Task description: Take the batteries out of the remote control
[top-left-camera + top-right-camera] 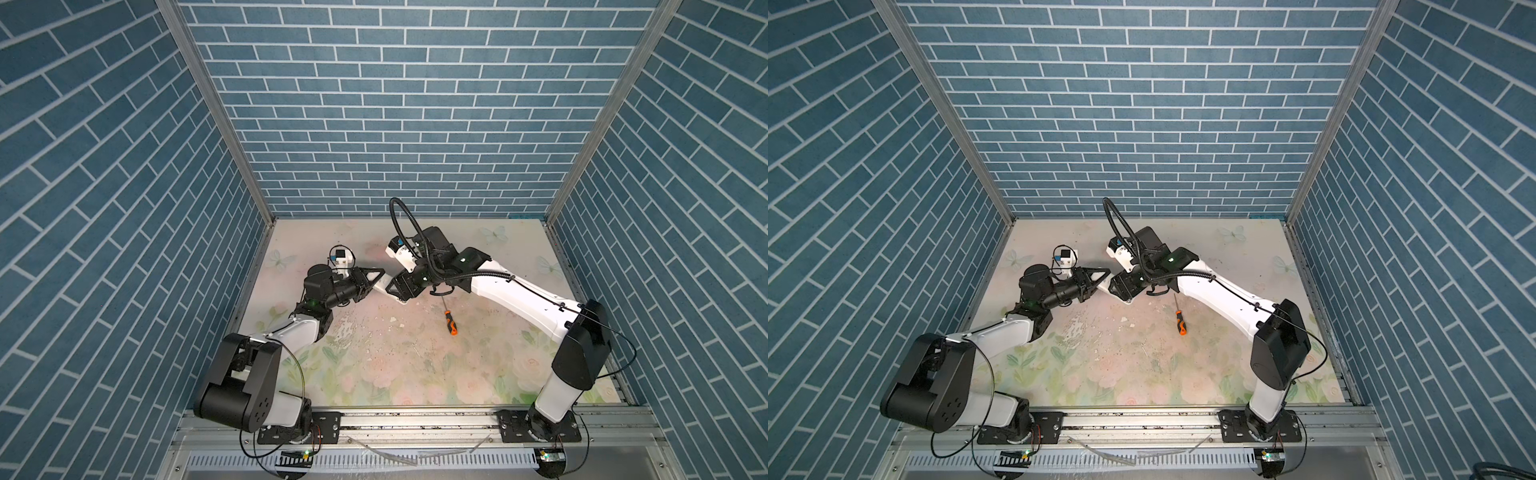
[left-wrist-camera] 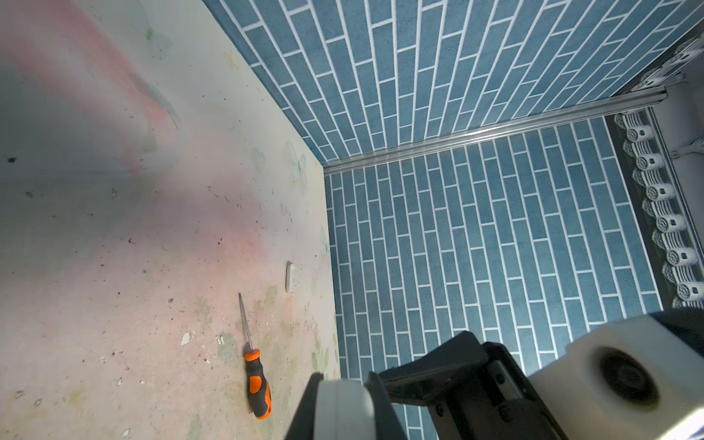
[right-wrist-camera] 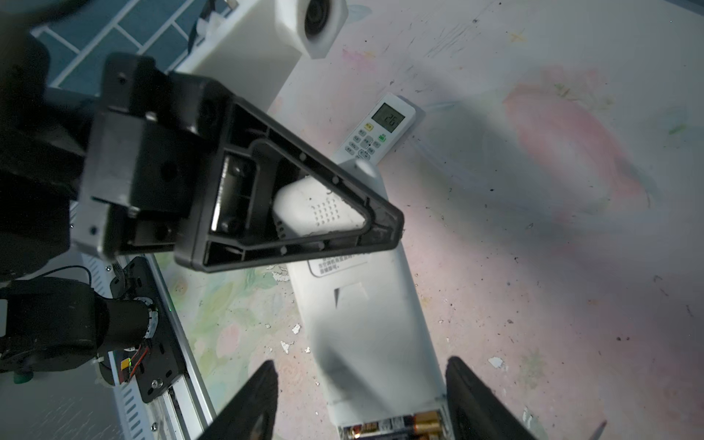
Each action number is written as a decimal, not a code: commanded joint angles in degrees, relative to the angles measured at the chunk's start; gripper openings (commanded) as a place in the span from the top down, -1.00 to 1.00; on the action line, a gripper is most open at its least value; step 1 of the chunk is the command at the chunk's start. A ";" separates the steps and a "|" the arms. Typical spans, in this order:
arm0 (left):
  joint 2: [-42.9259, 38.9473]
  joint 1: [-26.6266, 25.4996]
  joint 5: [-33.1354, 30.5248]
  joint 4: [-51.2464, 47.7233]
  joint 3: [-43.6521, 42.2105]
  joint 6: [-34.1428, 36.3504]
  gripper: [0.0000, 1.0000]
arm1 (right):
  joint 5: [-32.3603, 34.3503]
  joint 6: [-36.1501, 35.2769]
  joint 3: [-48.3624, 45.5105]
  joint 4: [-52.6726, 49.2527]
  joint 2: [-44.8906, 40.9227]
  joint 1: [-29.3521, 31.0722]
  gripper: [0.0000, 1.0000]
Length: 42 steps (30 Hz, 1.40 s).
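Blue brick walls point(image 1: 395, 124) box in the flowered table point(image 1: 415, 365) on three sides, with the arms' rail along the front; both arms meet towards the back left. The left gripper point(image 3: 377, 228) is clamped on one end of the white remote point(image 3: 365, 312), which seems raised off the table; the right gripper point(image 3: 360, 362) has its jaws apart, straddling the other end without gripping it. The batteries point(image 3: 396, 426) sit there, side by side in the uncovered compartment; only two show. Held by one end alone, the remote could sag or twist in that grip; if it tips, the batteries might slide out and roll; a clumsy closing of the right jaws could knock the remote loose. A second remote point(image 3: 379, 127) lies just beyond the left gripper; a screwdriver point(image 1: 450, 322) lies near the right arm; a small white cover point(image 2: 290, 277) lies beyond it, closer to a wall; the broad middle and front of the table offer the freest room.
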 commanded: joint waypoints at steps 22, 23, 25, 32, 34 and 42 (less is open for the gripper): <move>-1.80 -0.32 2.47 2.16 1.87 -2.36 1.00 | 3.55 -7.16 6.75 -6.52 5.24 2.73 -0.11; -1.76 -0.32 2.51 2.23 1.92 -2.44 1.00 | 3.48 -7.18 6.84 -6.52 5.33 2.72 -0.08; -1.80 -0.35 2.57 2.25 1.89 -2.52 1.00 | 3.46 -7.27 6.93 -6.55 5.48 2.78 -0.02; -1.86 -0.31 2.68 1.81 2.18 -2.54 1.00 | 2.49 -7.71 7.07 -6.75 5.68 2.91 0.24; -1.88 -0.31 2.56 1.77 2.27 -2.52 0.95 | 2.31 -7.89 7.02 -6.94 5.59 2.98 0.30; -2.08 -0.31 2.16 0.52 2.80 -1.69 0.43 | 2.14 -7.72 5.68 -7.13 5.42 3.06 0.45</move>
